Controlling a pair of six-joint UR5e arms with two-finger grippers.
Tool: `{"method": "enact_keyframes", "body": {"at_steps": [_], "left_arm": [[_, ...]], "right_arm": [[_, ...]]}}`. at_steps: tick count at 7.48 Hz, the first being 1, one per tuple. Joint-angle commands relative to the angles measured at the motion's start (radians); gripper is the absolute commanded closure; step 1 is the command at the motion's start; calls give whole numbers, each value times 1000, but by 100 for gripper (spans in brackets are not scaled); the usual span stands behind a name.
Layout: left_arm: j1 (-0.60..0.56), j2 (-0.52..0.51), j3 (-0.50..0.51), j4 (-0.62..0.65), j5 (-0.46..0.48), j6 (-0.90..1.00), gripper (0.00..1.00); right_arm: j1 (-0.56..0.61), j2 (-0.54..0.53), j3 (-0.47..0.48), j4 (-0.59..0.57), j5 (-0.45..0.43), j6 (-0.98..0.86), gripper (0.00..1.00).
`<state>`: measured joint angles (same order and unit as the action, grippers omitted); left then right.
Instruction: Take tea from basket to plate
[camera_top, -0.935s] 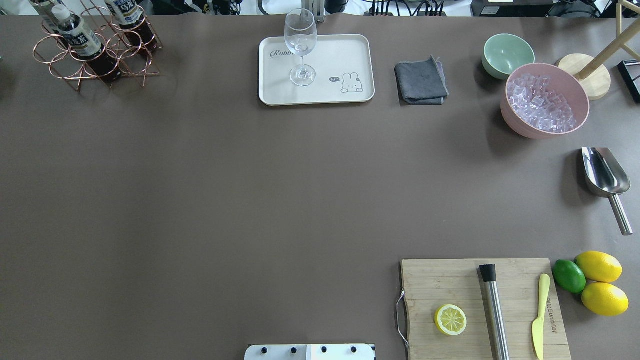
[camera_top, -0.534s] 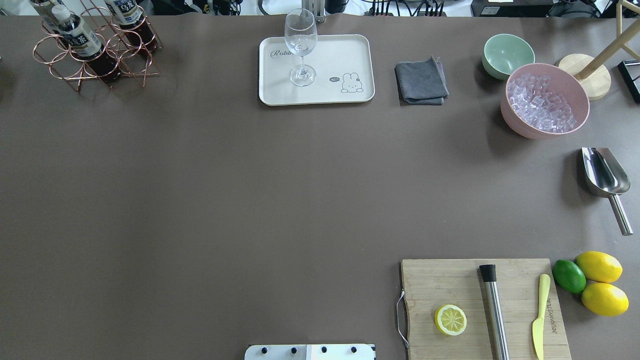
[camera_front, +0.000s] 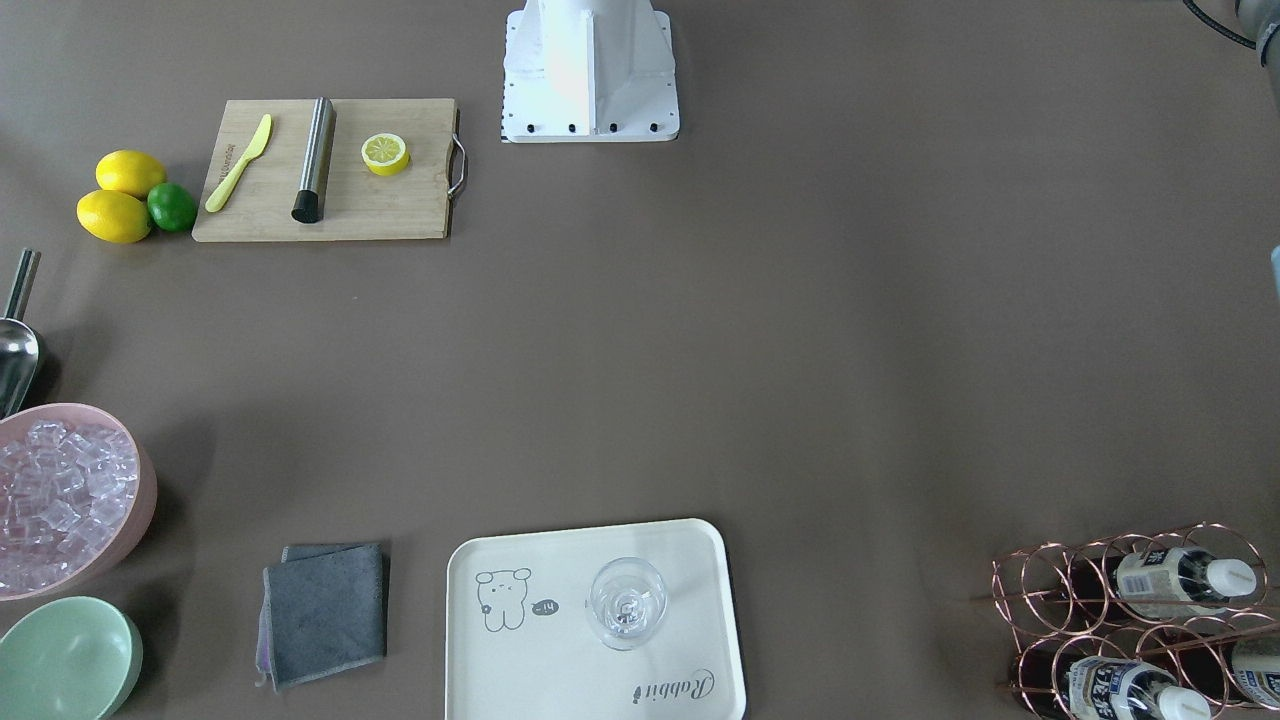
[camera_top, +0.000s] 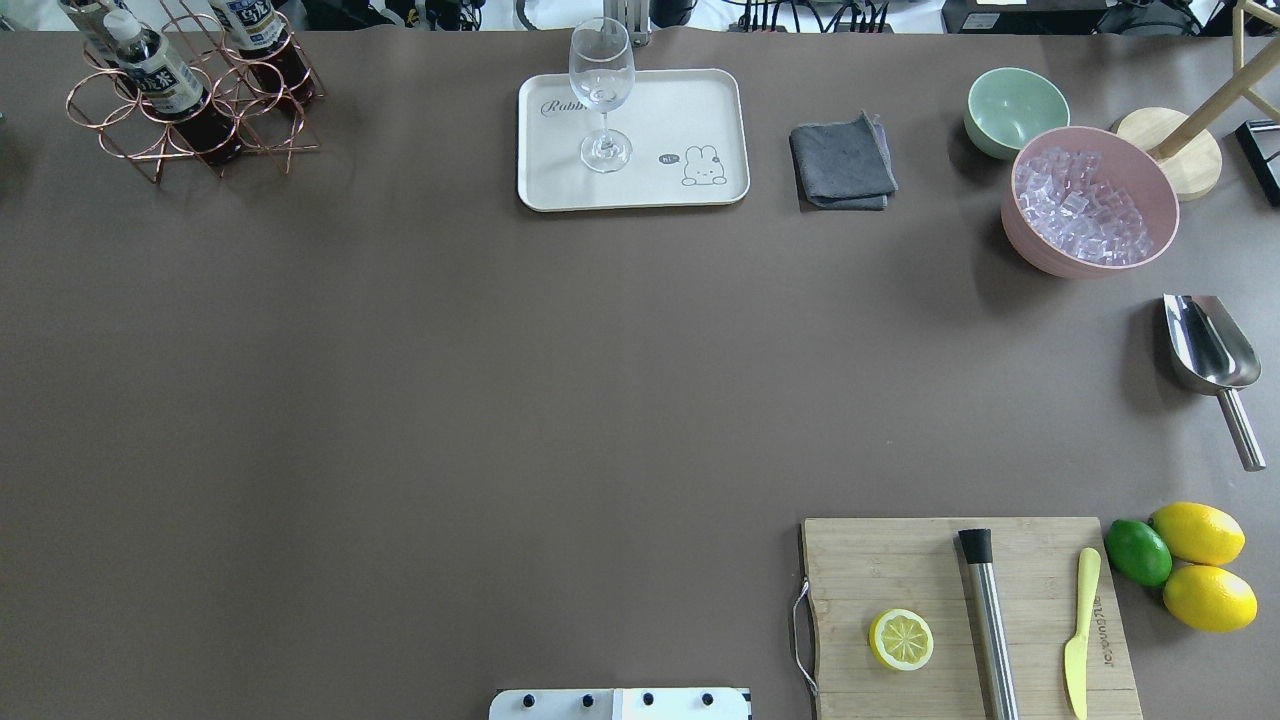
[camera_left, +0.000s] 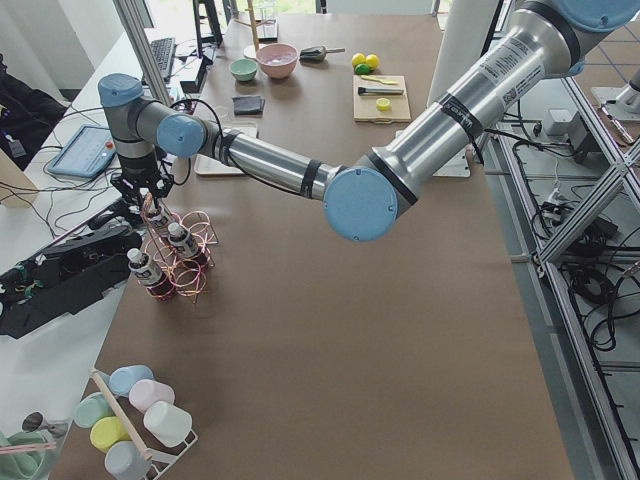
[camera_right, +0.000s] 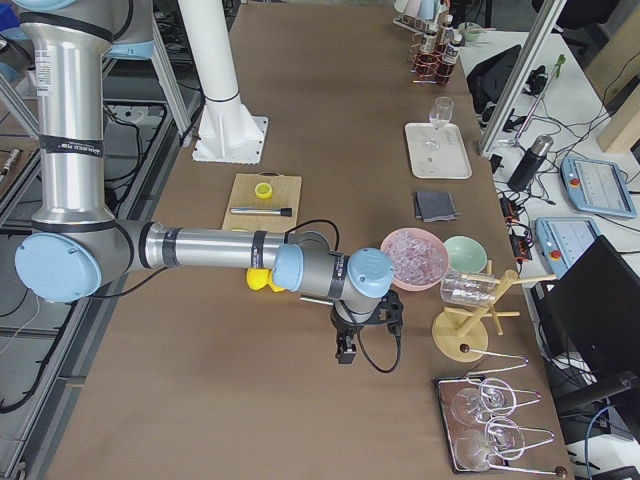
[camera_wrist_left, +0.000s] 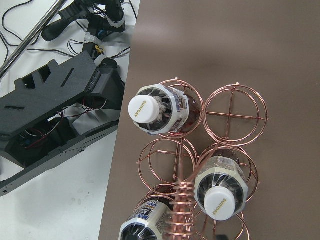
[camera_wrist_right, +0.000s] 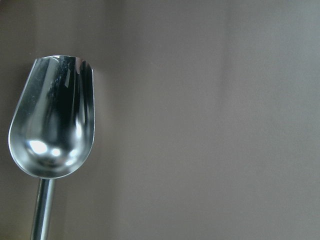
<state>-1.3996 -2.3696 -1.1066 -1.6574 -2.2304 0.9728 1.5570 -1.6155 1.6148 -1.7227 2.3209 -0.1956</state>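
Note:
Three tea bottles with white caps stand in a copper wire basket at the table's far left corner. The left wrist view looks straight down on them; no fingers show there. In the exterior left view my left gripper hangs just above the basket's bottles; it is at least partly open, but I cannot tell how far or whether it is moving. The cream plate lies at the far middle with a wine glass on it. My right gripper hovers over the table's right end near a metal scoop; it is fully open.
A grey cloth, a mint-green bowl and a pink bowl of ice lie right of the plate. A cutting board holds a lemon half, a steel muddler and a yellow knife. Two lemons and a lime sit beside it.

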Motion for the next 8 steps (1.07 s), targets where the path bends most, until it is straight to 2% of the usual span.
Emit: {"method": "enact_keyframes", "body": {"at_steps": [1,3,4,6,7,8], "left_arm": [[-10,4,-13,1,0,4,100],[-39,6,-65,21,-11,6,100],[-47,9,-128,97,-12,13,100],[-85,73,-313,226,-32,60,100],[-93,116,-405,287,-126,58,100],[-96,153,-527,362,-127,52,100]], "right_arm": [[1,-1,0,0,0,-1,0],[1,-1,0,2,0,-1,0],[1,-1,2,2,0,-1,0],[0,-1,0,0,0,-1,0],[0,-1,2,0,0,-1,0],[1,-1,2,2,0,1,0]]}}
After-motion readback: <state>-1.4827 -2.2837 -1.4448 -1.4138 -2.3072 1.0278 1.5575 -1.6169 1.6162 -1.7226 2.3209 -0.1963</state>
